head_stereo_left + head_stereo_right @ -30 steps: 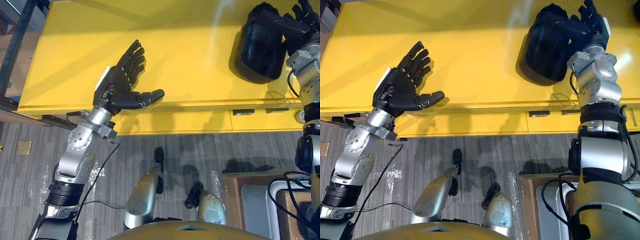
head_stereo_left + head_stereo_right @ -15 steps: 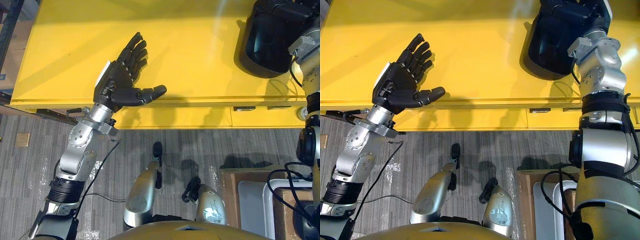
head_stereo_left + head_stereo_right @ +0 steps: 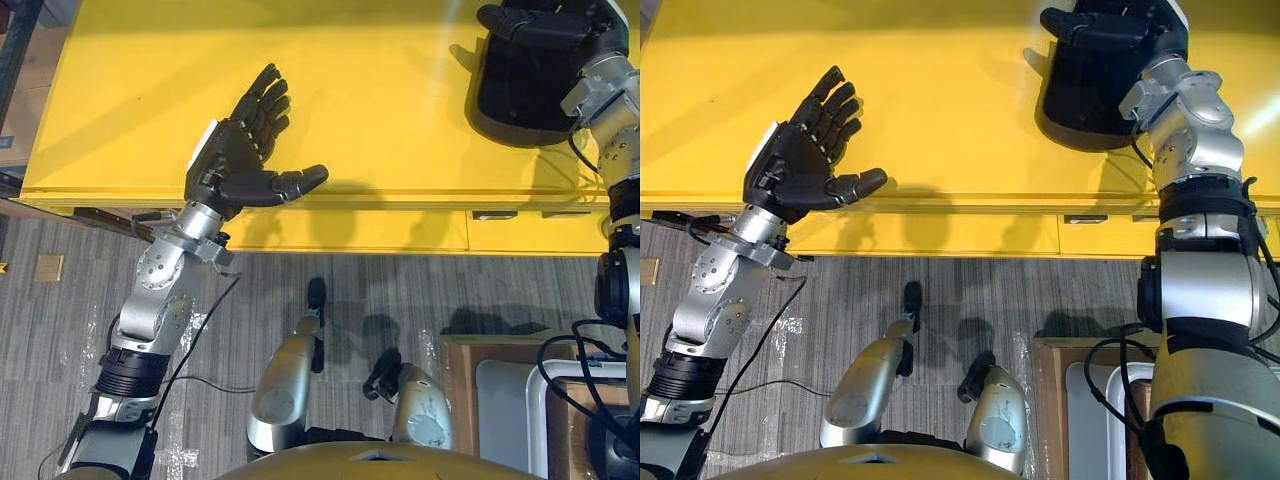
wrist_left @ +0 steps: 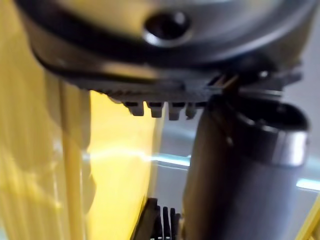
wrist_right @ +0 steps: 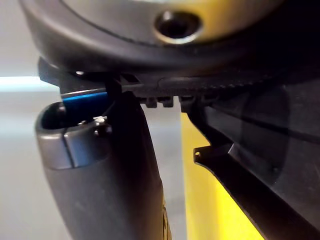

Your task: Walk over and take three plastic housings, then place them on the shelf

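Left eye view, nearest first: left hand [image 3: 238, 160] is spread wide, palm facing inward and empty, hovering over the near edge of the yellow top [image 3: 400, 100]. Nothing lies under or beside it.

Farther out, well apart to that hand's right: right hand [image 3: 550, 20] lies across the upper, far side of a black plastic housing [image 3: 515, 95]. The housing sits on the yellow top, set back from the front edge. Dark hand against dark housing, but the hand is open and not gripping. Right wrist view shows the thumb [image 5: 100, 165] apart from the housing's black wall, with yellow between them.

Judgement: the step in hand is handling one housing at the yellow top. I cannot tell from this moment if it is a pick-up or a set-down. One housing is in sight, so the task seems far from complete.

Next move, if a pick-up: secure a firm hold on the housing wall, then lift straight clear. The left hand is free to steady the load.
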Tool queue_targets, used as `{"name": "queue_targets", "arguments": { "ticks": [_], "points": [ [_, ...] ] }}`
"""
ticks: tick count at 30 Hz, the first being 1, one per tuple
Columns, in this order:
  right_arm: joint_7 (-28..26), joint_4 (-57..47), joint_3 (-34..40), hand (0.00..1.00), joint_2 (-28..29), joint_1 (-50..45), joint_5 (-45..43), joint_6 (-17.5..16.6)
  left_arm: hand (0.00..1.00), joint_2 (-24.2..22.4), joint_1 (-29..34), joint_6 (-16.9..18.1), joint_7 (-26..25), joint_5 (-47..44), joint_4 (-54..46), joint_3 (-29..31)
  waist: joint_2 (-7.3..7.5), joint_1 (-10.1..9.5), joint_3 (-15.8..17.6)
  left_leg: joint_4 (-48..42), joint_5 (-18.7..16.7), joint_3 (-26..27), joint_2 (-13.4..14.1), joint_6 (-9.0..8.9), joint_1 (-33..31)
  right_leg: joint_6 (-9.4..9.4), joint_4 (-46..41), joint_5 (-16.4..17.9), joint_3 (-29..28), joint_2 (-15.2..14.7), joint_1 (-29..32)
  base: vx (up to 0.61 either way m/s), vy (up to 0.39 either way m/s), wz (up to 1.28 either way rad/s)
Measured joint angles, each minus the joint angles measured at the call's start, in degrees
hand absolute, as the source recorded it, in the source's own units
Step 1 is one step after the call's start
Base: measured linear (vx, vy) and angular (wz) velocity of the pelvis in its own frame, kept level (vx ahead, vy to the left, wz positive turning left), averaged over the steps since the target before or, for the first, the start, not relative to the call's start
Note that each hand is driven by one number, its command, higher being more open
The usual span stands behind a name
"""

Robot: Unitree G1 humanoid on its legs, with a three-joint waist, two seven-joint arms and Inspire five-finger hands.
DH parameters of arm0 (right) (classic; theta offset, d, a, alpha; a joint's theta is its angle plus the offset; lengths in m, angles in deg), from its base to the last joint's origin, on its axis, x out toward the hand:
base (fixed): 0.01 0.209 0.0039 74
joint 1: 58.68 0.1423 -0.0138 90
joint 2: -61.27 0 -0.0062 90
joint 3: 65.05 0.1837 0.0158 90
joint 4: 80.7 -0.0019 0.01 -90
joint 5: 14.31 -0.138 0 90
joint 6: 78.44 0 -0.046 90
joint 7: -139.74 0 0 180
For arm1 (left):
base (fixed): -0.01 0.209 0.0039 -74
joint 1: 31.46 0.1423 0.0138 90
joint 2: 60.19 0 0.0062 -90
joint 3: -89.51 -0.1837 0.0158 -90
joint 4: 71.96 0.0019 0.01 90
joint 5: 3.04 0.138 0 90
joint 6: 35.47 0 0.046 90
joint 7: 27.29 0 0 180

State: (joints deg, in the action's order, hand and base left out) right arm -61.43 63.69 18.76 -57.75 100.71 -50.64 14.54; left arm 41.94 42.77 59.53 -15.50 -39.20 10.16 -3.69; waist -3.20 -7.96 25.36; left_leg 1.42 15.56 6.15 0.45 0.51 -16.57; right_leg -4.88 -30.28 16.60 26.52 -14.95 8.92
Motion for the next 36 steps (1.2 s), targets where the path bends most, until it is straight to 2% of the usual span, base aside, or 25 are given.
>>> {"name": "queue_targets", "arguments": {
  "ticks": [6, 10, 13, 15, 18, 20, 24, 26, 28, 31, 32, 33, 36],
  "points": [
    [-3.58, 2.14, -1.38, 1.00, 0.03, 1.37, 0.10, -1.37, 1.00, 0.01, -0.21, 0.09, 0.12, -0.07, 0.83, 0.87, -0.07, 0.05, 0.04, 0.86, 0.85, -1.48, 0.12, -0.97, -0.01, 0.67, -1.62, 1.61, 1.30, -0.06, 0.25, -0.01, -0.116, 0.10],
    [-3.37, 2.15, -2.45, 1.00, 0.04, 1.56, 0.90, -2.71, 1.00, 0.01, -0.21, 0.09, 0.27, -0.09, 0.91, 1.59, -0.11, -0.20, 0.06, 0.88, 0.96, -1.74, 0.14, -1.04, -0.04, 0.83, -2.14, 2.06, 1.49, -0.09, 0.33, 0.02, -0.093, 0.04],
    [0.00, 2.36, -4.18, 1.00, 0.04, 2.30, 2.42, -4.77, 1.00, 0.01, -0.20, 0.42, 0.51, -0.10, 0.95, 1.79, -0.22, -0.29, 0.12, 0.89, 0.99, -1.96, 0.13, -1.08, -0.04, 1.06, -2.56, 2.35, 1.59, -0.12, 0.38, 0.01, -0.064, 0.04],
    [3.78, 2.37, -4.56, 1.00, 0.03, 2.80, 2.39, -7.65, 1.00, -0.02, -0.07, 1.71, 0.95, -0.10, 0.95, 1.75, -0.78, -0.36, 0.46, 0.90, 1.07, -2.17, 0.19, -1.17, -0.04, 1.12, -2.57, 2.41, 1.64, -0.05, 0.35, 0.00, -0.074, 0.03],
    [7.13, 1.28, -3.76, 1.00, 0.00, 3.69, 2.46, -9.30, 1.00, -0.08, 0.88, 3.41, 0.94, -0.09, 0.86, 1.62, -0.91, -0.17, 0.52, 0.89, 1.44, -2.32, 0.20, -0.70, 0.09, 1.11, -2.44, 2.40, 1.75, 0.07, 0.01, 0.01, -0.053, 0.03],
    [8.90, -1.42, -2.39, 1.00, -0.21, 4.16, 2.46, -10.40, 1.00, -0.36, 2.08, 3.78, 0.88, -0.08, 0.22, 1.28, -0.91, 0.20, 0.52, 0.90, 1.57, -2.33, 0.22, -0.54, 0.58, 0.96, -1.71, 2.30, 1.77, 0.24, -0.67, 0.02, -0.056, 0.01],
    [9.49, -14.69, 0.41, 1.00, -2.89, 3.06, 2.22, -11.75, 1.00, -1.47, 6.75, 3.76, 1.75, 0.13, -2.93, 0.80, -0.86, 1.70, 0.48, 1.04, 1.12, -2.26, 0.44, -0.32, 3.23, -0.13, 2.17, 1.12, 2.06, 1.47, -4.78, 0.04, -0.037, -0.01],
    [9.40, -26.56, 4.18, 1.00, -4.95, -1.80, 2.32, -13.67, 1.00, -1.54, 7.24, 3.73, 2.57, 0.38, -4.65, 0.82, -0.78, 2.06, 0.29, 1.23, 0.45, -1.57, 0.96, -0.14, 5.26, -0.45, 5.56, -0.29, 1.82, 2.71, -7.78, 0.04, -0.020, -0.12],
    [10.61, -34.01, 6.76, 1.00, -4.89, -6.13, 3.69, -13.80, 1.00, -1.56, 7.24, 3.72, 2.71, 0.89, -5.69, 0.79, -0.54, 2.49, -0.35, 1.97, 0.23, -0.83, 1.21, -0.17, 6.52, -0.64, 7.54, -1.19, 1.42, 3.27, -9.06, 0.03, 0.005, -0.20],
    [12.23, -43.54, 9.49, 1.00, -3.68, -18.56, 9.38, -12.66, 1.00, -1.72, 7.20, 3.53, 2.89, 2.83, -6.21, 0.44, 0.94, 3.92, -4.48, 3.32, -0.37, 1.20, 1.24, 0.11, 7.52, -1.29, 10.15, -2.54, -0.23, 3.72, -9.51, 0.06, 0.016, -0.31],
    [12.45, -46.74, 10.76, 1.00, -2.10, -25.60, 11.99, -10.99, 1.00, -1.77, 7.23, 3.24, 2.47, 3.85, -6.20, -0.47, 1.66, 4.87, -5.78, 3.34, -0.73, 2.26, 1.19, 0.38, 8.49, -1.63, 11.68, -3.40, -1.22, 4.07, -10.46, 0.06, 0.002, -0.37],
    [12.46, -47.82, 11.54, 1.00, -1.12, -28.43, 13.12, -10.44, 1.00, -1.84, 7.15, 2.89, 2.35, 4.84, -6.22, -0.84, 1.91, 5.14, -6.08, 3.35, -0.97, 2.88, 1.19, 0.43, 8.95, -1.69, 12.23, -3.71, -1.76, 4.08, -10.85, 0.06, 0.008, -0.42],
    [11.68, -53.80, 15.89, 1.00, 4.83, -44.02, 16.45, -8.71, 1.00, -2.42, 7.25, 1.00, 0.63, 7.88, -6.29, -3.67, 1.95, 6.90, -8.09, 3.42, -1.64, 4.64, 1.12, 0.65, 9.23, -2.23, 14.39, -5.18, -3.31, 4.20, -11.10, 0.03, 0.024, -0.28]
  ]
}}
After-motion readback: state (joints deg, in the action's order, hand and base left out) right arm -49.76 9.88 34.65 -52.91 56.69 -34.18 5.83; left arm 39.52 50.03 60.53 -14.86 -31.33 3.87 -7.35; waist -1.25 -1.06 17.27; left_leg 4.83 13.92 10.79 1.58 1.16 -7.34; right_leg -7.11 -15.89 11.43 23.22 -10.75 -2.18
